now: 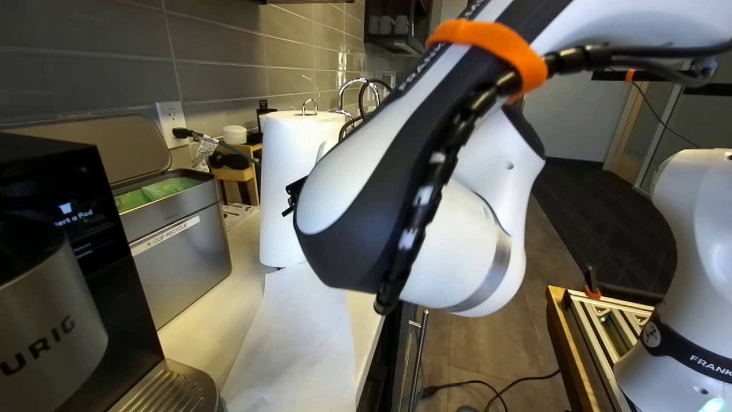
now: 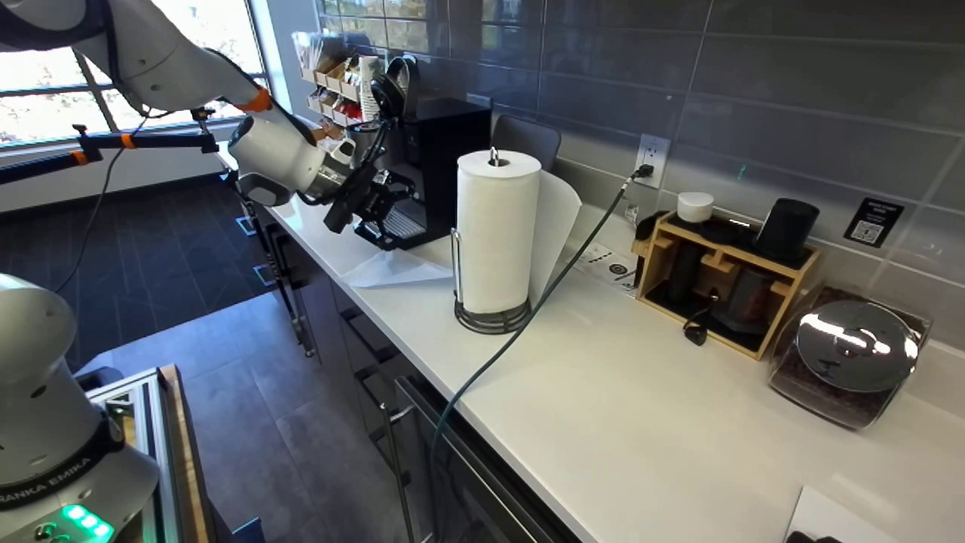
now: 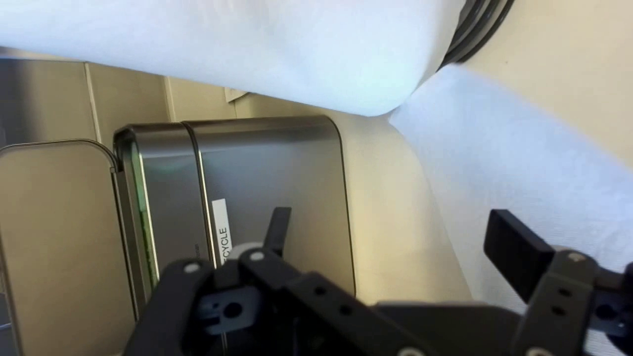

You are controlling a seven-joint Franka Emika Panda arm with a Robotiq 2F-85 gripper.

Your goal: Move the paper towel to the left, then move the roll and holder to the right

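In an exterior view, with one roll and holder (image 2: pixel 497 234) being taken as the clock's centre, one robot arm (image 2: pixel 275 154) is being shown at ten o'clock. At nine o'clock one pincer (image 2: pixel 399 215) is being held over one table (image 2: pixel 626 422); it is being held released, its two fingers (image 3: pixel 517 249) being seen spread wide apart in the wrist view. Between eight and nine o'clock one paper towel (image 2: pixel 399 270) is being borne flat by the table, one end being seen close to the foot of the roll; whether it is being touched by roll or pincer cannot be told. At eleven o'clock one coffee machine (image 2: pixel 456 143) is being shown. At the centre the roll and holder is being stood upright on one dark round base (image 2: pixel 486 324), with one wire arm (image 2: pixel 455 268) being placed at its eight o'clock side and one flap of paper (image 2: pixel 556 219) being hung at three. Between twelve and one o'clock one raised lid (image 2: pixel 531 139) is being partly hidden by the roll. One cable (image 2: pixel 577 253) is being led across the table from one wall outlet (image 2: pixel 650 151) at two o'clock. Between three and four, one wooden stand (image 2: pixel 718 262) is being topped by one white pot (image 2: pixel 694 207) and one black cylinder (image 2: pixel 788 226); farther out, one clear jar (image 2: pixel 810 388) is being capped by one shiny lid (image 2: pixel 859 348).
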